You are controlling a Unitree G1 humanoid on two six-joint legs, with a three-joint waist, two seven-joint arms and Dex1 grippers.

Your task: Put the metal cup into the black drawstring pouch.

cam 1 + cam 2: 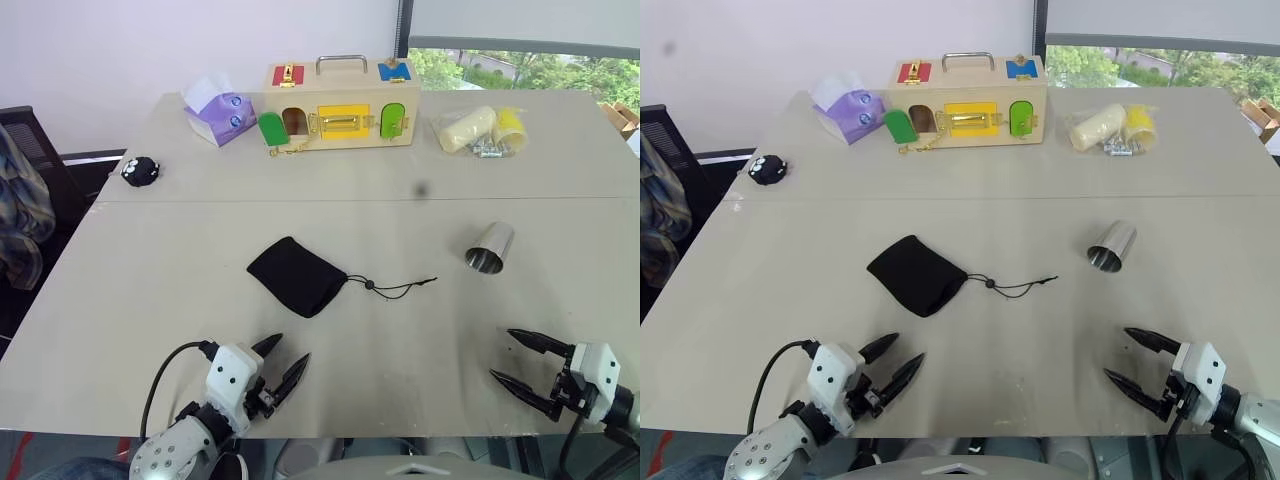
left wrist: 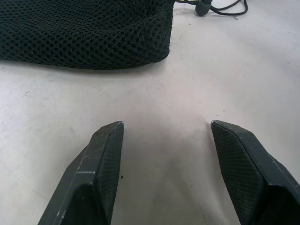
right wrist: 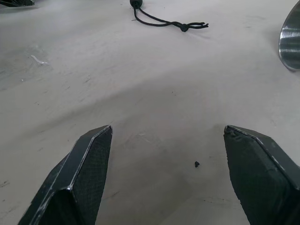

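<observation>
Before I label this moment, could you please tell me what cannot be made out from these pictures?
- Metal cup: lies on its side; inside dark in the eye views; right wrist view's edge cuts off all but part of the rim.
- Black drawstring pouch: whether the mouth is open, too small in the eye views; left wrist view's edge crops it.
- Wooden lock box: latch details too small.

Pale beige table (image 1: 330,330), seam across its middle. Plain white wall (image 1: 150,45) behind. Window (image 1: 530,65) at far right, daylight and greenery outside. Dark chair (image 1: 30,140), possibly draped with cloth, at left.
</observation>
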